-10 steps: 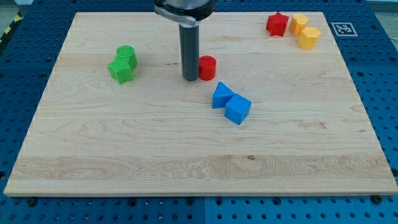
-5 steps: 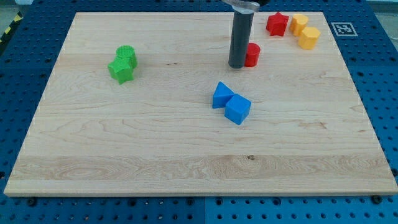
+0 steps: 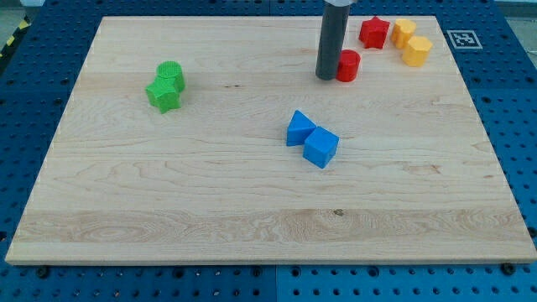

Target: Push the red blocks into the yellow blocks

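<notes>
Saw my tip [image 3: 325, 79] down on the wooden board [image 3: 168, 210], near the view's top and a bit right of the middle. Found it touching the left side of the red round block [image 3: 348, 65]. Just a plain dark rod, so gripped nothing and only pressed on that block.

Spotted the red star block [image 3: 374, 32] up and to the right of the round one, near it but not touching. Saw the upper yellow block [image 3: 404, 32] just beside the star, on its right. Saw the lower yellow block [image 3: 417, 50] touching the upper one, a little nearer the view's bottom. Found only bare wood between the red round block and the lower yellow block. Found the star on the way to the upper one.

Noticed the blue pointed block [image 3: 299, 128] and the blue cube [image 3: 320, 147] touching each other near the middle, well below my tip. Noticed the green round block [image 3: 171, 74] and the green star block [image 3: 164, 95] together, far off at the view's left.
</notes>
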